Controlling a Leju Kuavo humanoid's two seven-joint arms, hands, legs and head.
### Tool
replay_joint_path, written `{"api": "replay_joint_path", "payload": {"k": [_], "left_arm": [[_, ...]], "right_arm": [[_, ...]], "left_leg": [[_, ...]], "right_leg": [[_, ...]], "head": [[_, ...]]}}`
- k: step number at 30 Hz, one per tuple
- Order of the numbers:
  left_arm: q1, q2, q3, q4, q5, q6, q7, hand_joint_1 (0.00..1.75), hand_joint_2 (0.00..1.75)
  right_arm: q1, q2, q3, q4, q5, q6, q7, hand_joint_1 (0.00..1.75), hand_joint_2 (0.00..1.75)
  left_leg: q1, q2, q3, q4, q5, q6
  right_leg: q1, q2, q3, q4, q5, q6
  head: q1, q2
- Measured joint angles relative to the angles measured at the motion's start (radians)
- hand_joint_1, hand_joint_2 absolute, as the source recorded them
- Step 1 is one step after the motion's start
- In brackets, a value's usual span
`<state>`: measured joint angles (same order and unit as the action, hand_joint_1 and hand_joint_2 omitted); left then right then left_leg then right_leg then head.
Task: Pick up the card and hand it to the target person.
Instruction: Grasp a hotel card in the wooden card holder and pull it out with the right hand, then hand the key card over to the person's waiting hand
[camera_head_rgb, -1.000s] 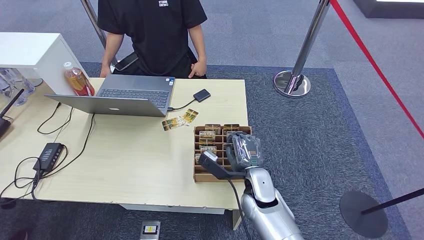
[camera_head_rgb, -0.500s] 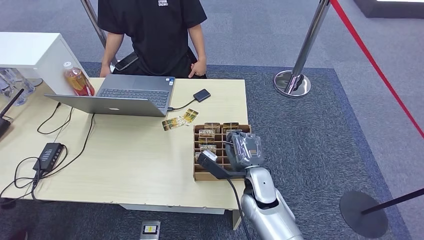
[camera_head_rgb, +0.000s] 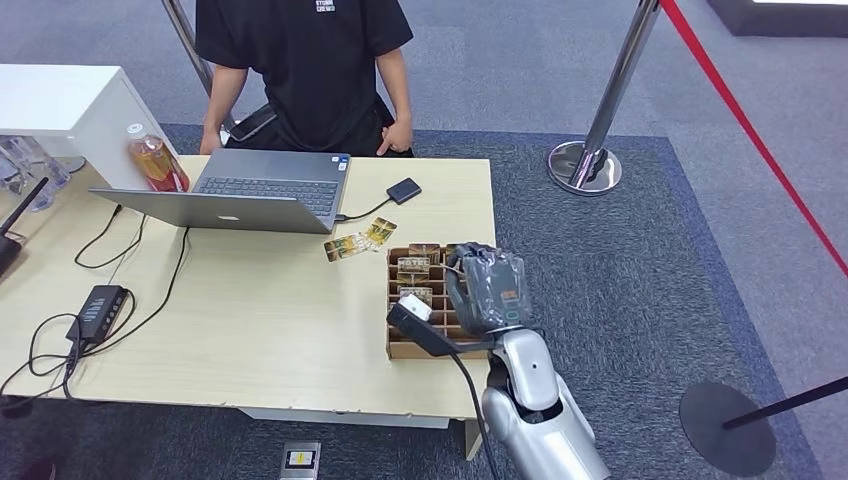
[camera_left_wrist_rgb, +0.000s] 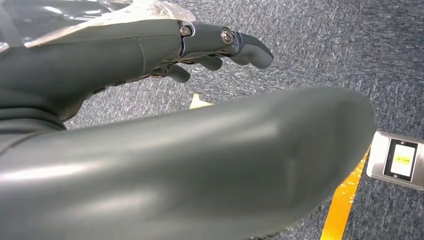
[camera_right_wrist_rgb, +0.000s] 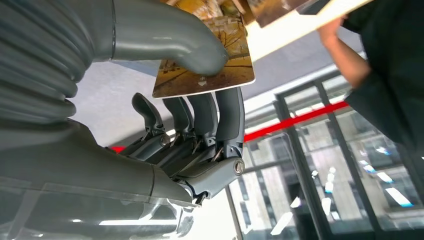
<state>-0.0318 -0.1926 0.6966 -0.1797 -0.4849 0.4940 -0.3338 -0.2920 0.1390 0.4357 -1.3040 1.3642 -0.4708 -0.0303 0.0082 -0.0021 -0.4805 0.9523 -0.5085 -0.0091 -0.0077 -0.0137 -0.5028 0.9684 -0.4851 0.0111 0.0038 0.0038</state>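
My right hand (camera_head_rgb: 487, 290) hovers over the right side of the wooden card box (camera_head_rgb: 400, 346) near the table's right edge. In the right wrist view this hand (camera_right_wrist_rgb: 165, 150) pinches a yellow-brown picture card (camera_right_wrist_rgb: 210, 67) between its thumb and fingers, lifted off the box. The person in a black shirt (camera_head_rgb: 310, 70) stands behind the table's far edge, with an arm (camera_right_wrist_rgb: 350, 50) beyond the card in the right wrist view. My left hand (camera_left_wrist_rgb: 150, 55) hangs over the carpet, fingers loosely extended, holding nothing.
Two loose cards (camera_head_rgb: 358, 240) lie just beyond the box. A laptop (camera_head_rgb: 250, 190), a bottle (camera_head_rgb: 155, 162), a small black device (camera_head_rgb: 404, 190) and a power adapter (camera_head_rgb: 100, 305) with cables sit on the table (camera_head_rgb: 250, 320). A stanchion (camera_head_rgb: 590, 160) with a red rope stands to the right.
My right hand has risen from the card box and shifted slightly toward the far side, taking the card up with it. The person has stayed in place.
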Motion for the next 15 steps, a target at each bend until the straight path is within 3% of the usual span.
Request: {"api": "replay_joint_path", "payload": {"k": [6,15], "left_arm": [[0.000,0.000,0.001,0.000,-0.001,0.002,0.000,0.00,0.00],[-0.002,-0.002,0.001,0.000,-0.019,0.001,0.011,0.00,0.00]], "right_arm": [[-0.003,-0.004,0.037,-0.038,-0.043,0.003,-0.022,1.40,1.75],[-0.069,0.011,0.074,0.009,-0.135,0.024,-0.060,1.56,1.75]], "left_leg": [[0.000,0.000,0.000,0.000,0.000,0.000],[0.000,0.000,0.000,0.000,0.000,0.000]], "right_leg": [[0.000,0.000,0.000,0.000,0.000,0.000],[0.000,0.000,0.000,0.001,0.000,0.000]], "head": [[0.000,0.000],[0.000,0.000]]}}
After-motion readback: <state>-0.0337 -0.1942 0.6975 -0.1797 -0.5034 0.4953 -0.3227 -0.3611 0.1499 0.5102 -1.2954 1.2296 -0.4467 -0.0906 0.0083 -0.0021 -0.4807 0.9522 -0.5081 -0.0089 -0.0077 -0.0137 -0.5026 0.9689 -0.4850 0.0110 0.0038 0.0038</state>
